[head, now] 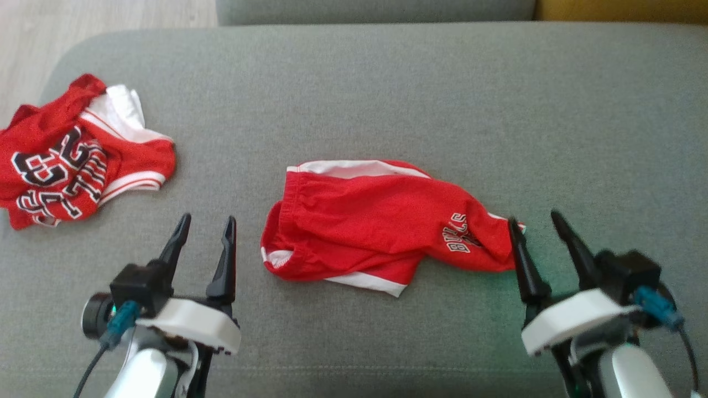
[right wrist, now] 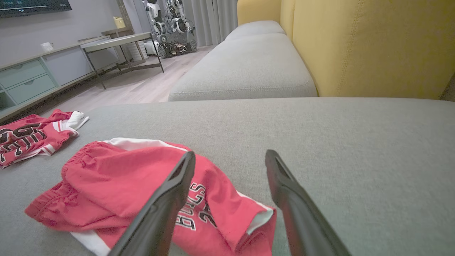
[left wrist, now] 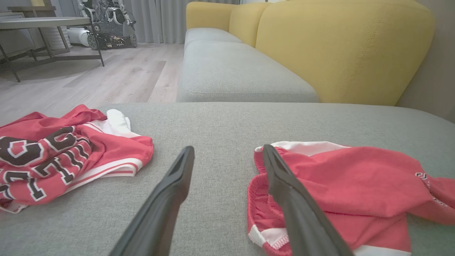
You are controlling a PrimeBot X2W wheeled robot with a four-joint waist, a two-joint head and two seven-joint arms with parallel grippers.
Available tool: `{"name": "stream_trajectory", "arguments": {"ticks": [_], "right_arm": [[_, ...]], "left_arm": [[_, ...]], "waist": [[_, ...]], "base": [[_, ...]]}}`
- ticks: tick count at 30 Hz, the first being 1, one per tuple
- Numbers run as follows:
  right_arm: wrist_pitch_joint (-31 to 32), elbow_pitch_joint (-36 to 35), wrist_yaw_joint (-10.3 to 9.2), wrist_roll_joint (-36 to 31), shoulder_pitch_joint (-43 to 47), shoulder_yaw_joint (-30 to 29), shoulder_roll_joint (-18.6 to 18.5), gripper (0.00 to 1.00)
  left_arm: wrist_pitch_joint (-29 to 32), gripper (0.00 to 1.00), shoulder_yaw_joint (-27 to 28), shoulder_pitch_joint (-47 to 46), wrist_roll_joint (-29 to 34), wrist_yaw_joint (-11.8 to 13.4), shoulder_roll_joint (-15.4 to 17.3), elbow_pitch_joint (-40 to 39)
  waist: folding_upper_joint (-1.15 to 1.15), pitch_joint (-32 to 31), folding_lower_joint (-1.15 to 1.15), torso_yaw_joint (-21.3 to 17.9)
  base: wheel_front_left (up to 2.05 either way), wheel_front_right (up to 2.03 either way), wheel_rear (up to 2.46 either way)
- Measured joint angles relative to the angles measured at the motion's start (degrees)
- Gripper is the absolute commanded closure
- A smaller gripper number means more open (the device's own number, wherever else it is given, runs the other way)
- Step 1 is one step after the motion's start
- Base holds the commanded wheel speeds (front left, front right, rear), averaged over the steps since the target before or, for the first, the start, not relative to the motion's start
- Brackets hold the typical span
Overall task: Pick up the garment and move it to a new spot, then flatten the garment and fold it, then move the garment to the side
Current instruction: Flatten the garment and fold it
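The garment (head: 376,221), red shorts with white trim and a BULLS print, lies rumpled on the grey cushion (head: 387,99) at the middle. Its waistband end shows in the left wrist view (left wrist: 337,185) and its printed leg end in the right wrist view (right wrist: 117,181). My left gripper (head: 206,221) stands open just left of the waistband, nothing between its fingers. My right gripper (head: 534,218) is open at the shorts' right end, its left finger over the hem, its right finger over bare cushion.
A crumpled red jersey (head: 72,160) with black and white lettering lies at the cushion's far left. Behind stand the yellow sofa back (left wrist: 337,46) and another grey seat (left wrist: 227,71). Wooden floor, a table (right wrist: 117,41) and a parked robot (right wrist: 170,25) lie beyond.
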Motion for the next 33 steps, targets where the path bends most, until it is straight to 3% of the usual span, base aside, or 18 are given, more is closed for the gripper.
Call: {"name": "stream_trajectory", "arguments": {"ticks": [24,33], "right_arm": [[2.96,-0.83,0.0,2.47,3.85,-0.62,0.2,0.0],[5.89,3.36,0.0,3.7,2.57,-2.46,0.24,0.0]], "left_arm": [[1.79,0.0,-0.8,2.46,-0.01,1.51,1.19,-2.57],[1.78,0.0,-1.49,2.05,0.0,1.46,1.24,-3.33]], "waist": [[0.0,-2.27,0.0,-0.22],[0.0,-0.3,0.0,0.34]], "base": [[0.0,0.0,0.0],[0.0,0.0,0.0]]}}
